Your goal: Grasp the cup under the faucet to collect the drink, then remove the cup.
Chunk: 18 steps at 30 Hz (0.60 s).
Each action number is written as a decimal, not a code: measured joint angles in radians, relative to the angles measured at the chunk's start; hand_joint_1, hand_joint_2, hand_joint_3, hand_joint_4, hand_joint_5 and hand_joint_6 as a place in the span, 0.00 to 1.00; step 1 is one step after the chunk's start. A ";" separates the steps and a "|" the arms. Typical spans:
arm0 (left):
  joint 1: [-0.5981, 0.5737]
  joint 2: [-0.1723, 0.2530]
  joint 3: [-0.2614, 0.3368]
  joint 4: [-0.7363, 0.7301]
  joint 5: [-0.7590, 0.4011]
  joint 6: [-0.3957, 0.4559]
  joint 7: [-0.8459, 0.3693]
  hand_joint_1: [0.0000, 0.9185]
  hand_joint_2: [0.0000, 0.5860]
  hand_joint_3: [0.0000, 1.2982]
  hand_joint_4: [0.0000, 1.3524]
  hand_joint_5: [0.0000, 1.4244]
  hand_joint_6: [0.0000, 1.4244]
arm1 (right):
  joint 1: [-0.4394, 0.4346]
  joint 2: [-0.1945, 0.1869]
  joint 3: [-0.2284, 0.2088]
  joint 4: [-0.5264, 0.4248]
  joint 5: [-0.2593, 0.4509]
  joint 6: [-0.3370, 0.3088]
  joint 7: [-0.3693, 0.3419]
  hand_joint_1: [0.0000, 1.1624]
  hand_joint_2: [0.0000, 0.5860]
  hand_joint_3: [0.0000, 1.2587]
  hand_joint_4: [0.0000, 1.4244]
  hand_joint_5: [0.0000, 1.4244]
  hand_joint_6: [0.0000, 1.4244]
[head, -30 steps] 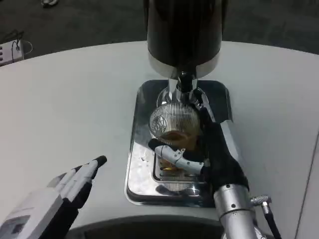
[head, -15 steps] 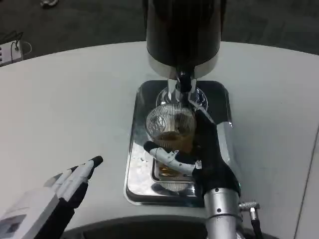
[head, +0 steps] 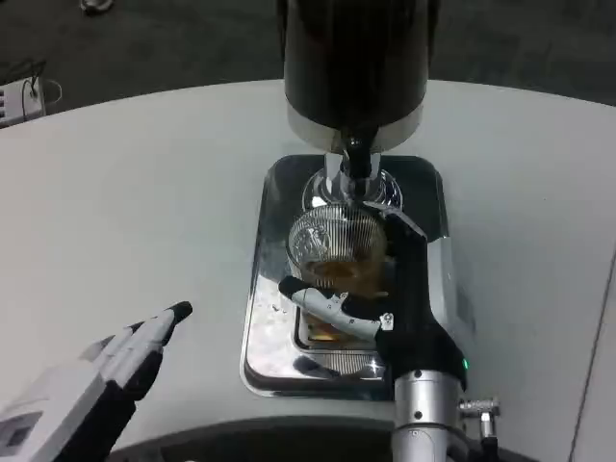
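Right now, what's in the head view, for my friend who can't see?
The right hand grips a ribbed cup holding amber drink under a faucet, on a shiny tray. The left hand hangs open over the white table.

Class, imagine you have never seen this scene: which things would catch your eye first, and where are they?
First, the tall dark dispenser at top centre, standing on a shiny metal tray. Just below its faucet sits a ribbed clear cup holding amber drink, gripped by the right hand. At lower left, the left hand hovers over the white table, holding nothing.
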 measured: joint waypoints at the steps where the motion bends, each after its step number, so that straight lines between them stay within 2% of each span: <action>1: 0.000 0.002 0.001 0.001 -0.004 0.000 0.000 0.00 0.08 0.00 0.00 0.00 0.00 | 0.001 0.000 0.002 0.000 0.000 0.000 -0.007 0.86 0.37 0.50 0.60 0.69 0.67; 8: -0.011 0.013 0.008 0.022 -0.028 -0.002 0.000 0.00 0.08 0.00 0.00 0.00 0.00 | 0.021 0.002 0.018 -0.018 -0.003 0.001 -0.013 0.85 0.37 0.62 0.74 0.83 0.86; 14: -0.044 0.028 0.013 0.054 -0.036 -0.019 0.000 0.00 0.08 0.00 0.00 0.00 0.00 | 0.073 0.005 0.037 -0.099 -0.004 0.018 0.038 0.84 0.35 0.69 0.78 0.89 0.93; 18: -0.059 0.031 0.018 0.084 -0.047 -0.028 0.000 0.00 0.08 0.00 0.00 0.00 0.00 | 0.120 -0.012 0.042 -0.187 -0.006 0.028 0.083 0.84 0.35 0.71 0.79 0.91 0.96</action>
